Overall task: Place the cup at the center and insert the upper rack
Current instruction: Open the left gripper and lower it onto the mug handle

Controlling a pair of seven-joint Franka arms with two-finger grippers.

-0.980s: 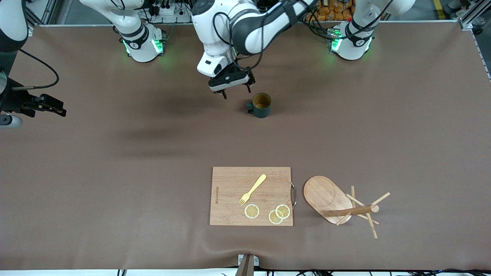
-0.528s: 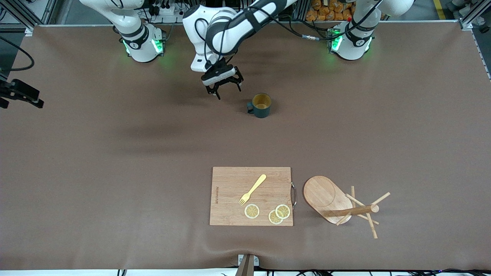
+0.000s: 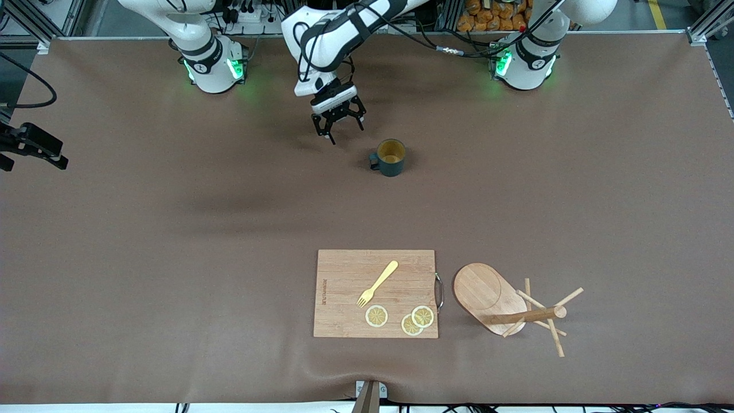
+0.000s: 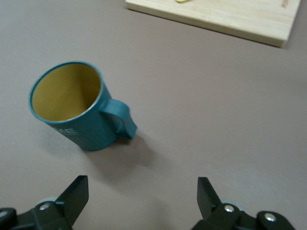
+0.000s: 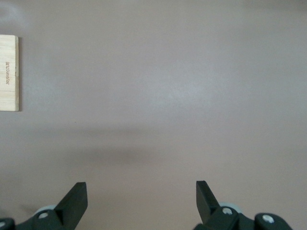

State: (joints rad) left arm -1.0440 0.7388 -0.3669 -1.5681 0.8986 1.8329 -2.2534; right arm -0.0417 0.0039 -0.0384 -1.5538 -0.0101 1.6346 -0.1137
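Note:
The dark teal cup (image 3: 391,158) stands upright on the brown table, its handle toward the right arm's end; in the left wrist view the cup (image 4: 72,110) shows its yellowish inside. My left gripper (image 3: 346,132) hangs open over the bare table beside the cup, on the handle's side, with nothing between its fingers (image 4: 141,186). The upper rack (image 3: 504,304), a light wooden mug tree, stands upright on its base near the front edge. My right gripper (image 3: 43,154) waits open at the right arm's end, over bare table (image 5: 141,189).
A wooden cutting board (image 3: 344,269) lies beside the rack, toward the right arm's end, carrying a yellow fork (image 3: 378,283) and three lemon slices (image 3: 377,316). Its edge shows in the wrist views (image 4: 230,14) (image 5: 8,72). Both arm bases stand along the table's back edge.
The left arm has pulled back toward its base and the left gripper has turned and shifted slightly beside the cup. The right gripper has drifted outward. The cup has not moved.

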